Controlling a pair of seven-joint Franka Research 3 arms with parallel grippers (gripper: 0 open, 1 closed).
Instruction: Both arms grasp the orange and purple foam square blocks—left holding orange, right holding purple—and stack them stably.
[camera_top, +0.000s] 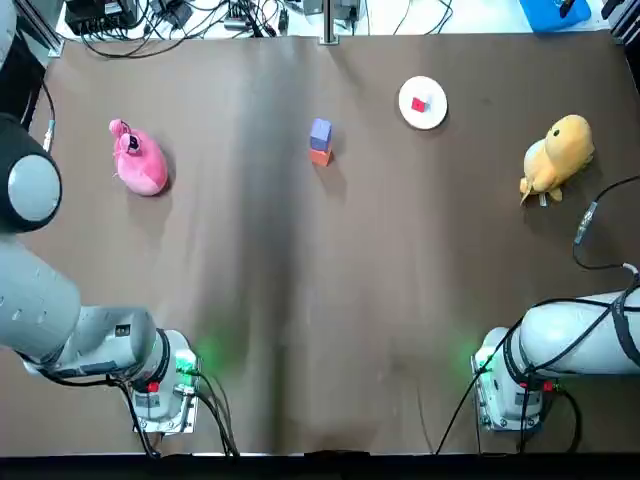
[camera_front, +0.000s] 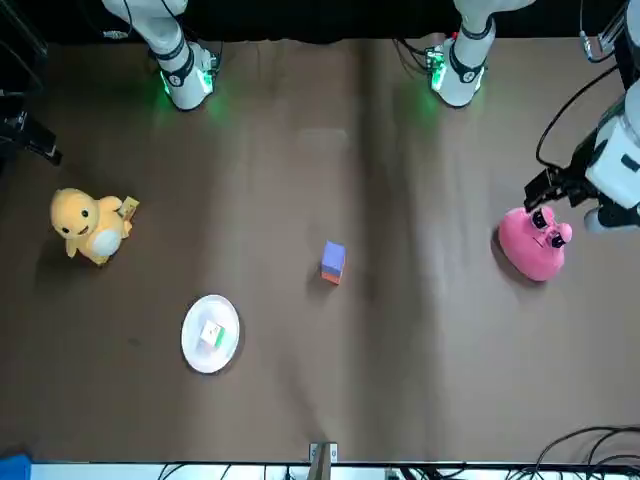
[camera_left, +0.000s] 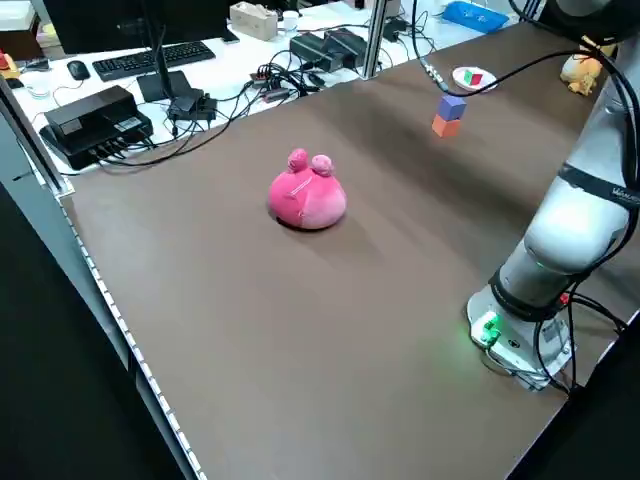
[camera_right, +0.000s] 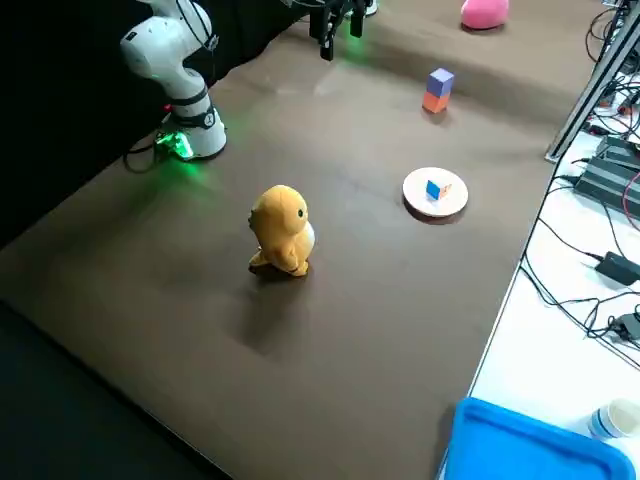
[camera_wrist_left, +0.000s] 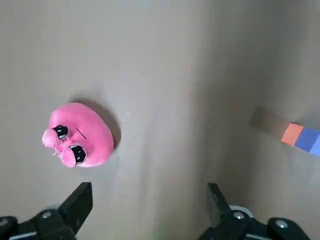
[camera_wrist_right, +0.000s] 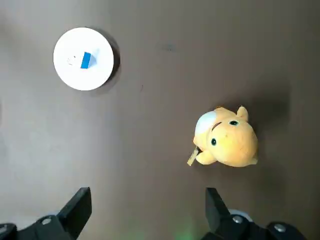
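The stack is standing! The purple block (camera_top: 320, 133) sits right on top of the orange block (camera_top: 320, 156), edges lined up and upright. The pair stands alone in the middle of the far half of the brown worktop (camera_top: 300, 320), and neither hand touches it.

Over to the left hand (camera_wrist_left: 148, 195): it hangs above the robot's left part of the worktop with its fingers spread wide and nothing between them. Below it lies the pink plush toy (camera_wrist_left: 77, 134), with the two stacked blocks well off to one side.

The right hand (camera_wrist_right: 147, 196) is the mirror of it, hovering over the robot's right side. Its fingers are also wide apart and empty. Its wrist camera looks down on the yellow plush duck (camera_wrist_right: 227, 139) and the white plate (camera_wrist_right: 97, 70), well apart from each other. On that plate rests a small multicoloured cube (camera_wrist_right: 85, 60).

From overhead, the plate is just to the right of the stack and a little farther back. The pink toy and the yellow duck flank the blocks on either side, each well clear of them.
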